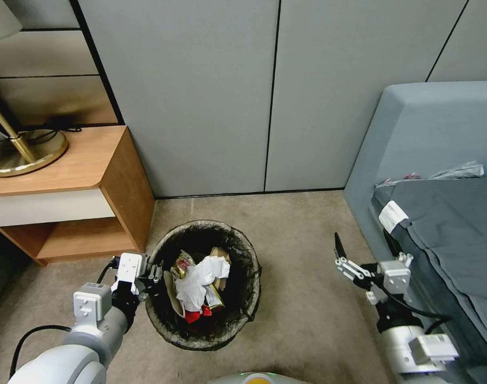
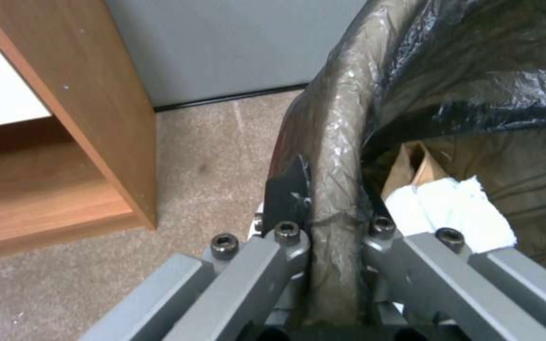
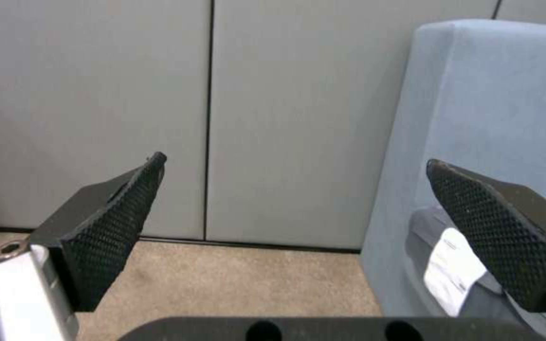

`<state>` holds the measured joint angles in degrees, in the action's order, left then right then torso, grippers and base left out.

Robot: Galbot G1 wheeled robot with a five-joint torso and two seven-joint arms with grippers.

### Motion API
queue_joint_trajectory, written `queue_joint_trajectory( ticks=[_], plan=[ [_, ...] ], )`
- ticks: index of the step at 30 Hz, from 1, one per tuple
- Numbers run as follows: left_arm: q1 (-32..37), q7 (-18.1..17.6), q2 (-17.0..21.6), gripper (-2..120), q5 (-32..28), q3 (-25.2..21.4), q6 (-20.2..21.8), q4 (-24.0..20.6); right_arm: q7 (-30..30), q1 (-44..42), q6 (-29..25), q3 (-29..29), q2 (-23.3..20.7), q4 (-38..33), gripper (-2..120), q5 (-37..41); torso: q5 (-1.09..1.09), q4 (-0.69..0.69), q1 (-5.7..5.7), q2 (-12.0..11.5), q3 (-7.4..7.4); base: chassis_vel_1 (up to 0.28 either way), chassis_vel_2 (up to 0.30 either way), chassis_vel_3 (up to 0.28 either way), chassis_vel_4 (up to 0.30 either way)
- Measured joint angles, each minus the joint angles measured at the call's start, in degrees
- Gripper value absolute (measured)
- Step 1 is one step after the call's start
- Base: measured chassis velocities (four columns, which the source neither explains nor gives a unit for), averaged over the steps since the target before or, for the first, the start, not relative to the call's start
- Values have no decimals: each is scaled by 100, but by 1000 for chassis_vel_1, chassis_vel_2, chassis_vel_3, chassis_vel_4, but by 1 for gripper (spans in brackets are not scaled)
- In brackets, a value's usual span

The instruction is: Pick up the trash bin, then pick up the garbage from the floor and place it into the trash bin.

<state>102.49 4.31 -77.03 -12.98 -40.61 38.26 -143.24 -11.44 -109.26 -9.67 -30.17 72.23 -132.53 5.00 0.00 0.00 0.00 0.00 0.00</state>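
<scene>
The bed [image 1: 440, 160] runs along my right side and the wooden nightstand [image 1: 67, 176] stands to my left, with carpet [image 1: 302, 298] between them. Above that carpet, just beside the nightstand, hangs the trash bin [image 1: 168, 320], its dark bag folded over the rim. Inside it lies the garbage [image 1: 200, 282]: white tissue, a brown paper bag, a gold wrapper and red scraps. My left gripper [image 1: 157, 274] is clamped on the bin's rim, one finger [image 2: 289, 194] outside and one inside. My right gripper [image 1: 345, 255] hangs beside the bed with its pads [image 3: 112, 237] spread wide, holding nothing.
</scene>
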Motion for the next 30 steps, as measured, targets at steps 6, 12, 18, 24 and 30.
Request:
queue_joint_trajectory(
  ticks=[6, 12, 18, 24, 30],
  plan=[
    [-16, 120, -12, 1, 72, -1, 29, 0, 24, -55, -32, -74, 49, 7, 100, -10, 0, 0, 0, 0, 0, 0, 0, 0, 0],
    [-35, 130, -98, 1, 93, -32, 38, 0, 36, 10, 48, -22, 66, 7, 100, 3, 0, 0, 0, 0, 0, 0, 0, 0, 0],
    [-16, 142, -159, 1, 112, -44, 42, 0, 45, 130, 103, -22, 63, 57, 100, 105, 0, 0, 0, 0, 0, 53, 56, 56, 48],
    [21, 167, -97, 1, 120, -47, 48, 0, 45, 273, 140, -57, 41, 170, 100, 224, 0, 0, 0, 0, 0, 75, 77, 88, 78],
    [0, 219, -135, 1, 121, -123, 48, 0, 45, 283, 288, -51, 7, 198, 100, 336, 0, 1, 0, 0, 0, 113, 108, 93, 93]
  ],
)
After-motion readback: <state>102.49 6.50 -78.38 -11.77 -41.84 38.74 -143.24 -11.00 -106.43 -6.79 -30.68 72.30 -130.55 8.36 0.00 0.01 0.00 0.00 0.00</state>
